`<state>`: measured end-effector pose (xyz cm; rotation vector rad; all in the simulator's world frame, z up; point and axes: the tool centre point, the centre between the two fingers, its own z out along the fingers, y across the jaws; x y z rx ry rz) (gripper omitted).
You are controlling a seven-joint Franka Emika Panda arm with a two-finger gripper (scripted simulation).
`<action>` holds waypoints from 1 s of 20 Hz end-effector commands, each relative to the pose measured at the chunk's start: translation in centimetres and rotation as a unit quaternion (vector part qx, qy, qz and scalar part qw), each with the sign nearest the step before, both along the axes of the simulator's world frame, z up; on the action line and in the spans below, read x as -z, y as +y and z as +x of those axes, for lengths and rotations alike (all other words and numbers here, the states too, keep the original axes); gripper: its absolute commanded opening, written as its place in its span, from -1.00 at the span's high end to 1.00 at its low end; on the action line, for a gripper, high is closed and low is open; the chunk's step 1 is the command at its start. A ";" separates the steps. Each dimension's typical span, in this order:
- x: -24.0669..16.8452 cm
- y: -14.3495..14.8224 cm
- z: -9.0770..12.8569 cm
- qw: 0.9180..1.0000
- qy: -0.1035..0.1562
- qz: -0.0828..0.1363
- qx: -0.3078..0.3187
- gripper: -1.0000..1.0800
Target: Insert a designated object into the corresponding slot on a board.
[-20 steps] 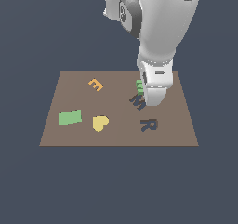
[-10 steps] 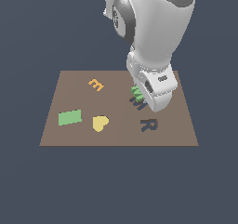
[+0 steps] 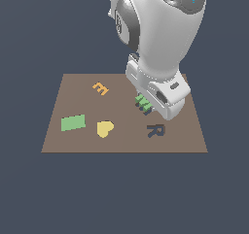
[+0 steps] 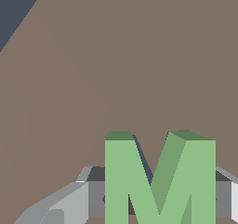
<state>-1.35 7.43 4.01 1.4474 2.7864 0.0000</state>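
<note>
Near the middle of the brown board, at about 2 o'clock from the yellow heart, your hand is pinching the green M just over the M-shaped slot, which is now almost entirely hidden beneath it. Keep the letter square to the recess and lower straight down without twisting, releasing only once it sits flush, and stay clear of the dark R recess at 5 o'clock. Compared with a second ago the hand has sunk lower and tilted, and the dark slot, then plainly visible, is covered.
</note>
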 end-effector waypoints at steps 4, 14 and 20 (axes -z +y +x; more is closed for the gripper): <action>0.0 0.0 0.6 0.999 0.000 0.000 -0.036 1.00; 0.0 0.1 0.8 0.999 0.000 0.000 -0.047 1.00; 0.6 0.1 0.8 0.999 0.000 0.000 -0.047 1.00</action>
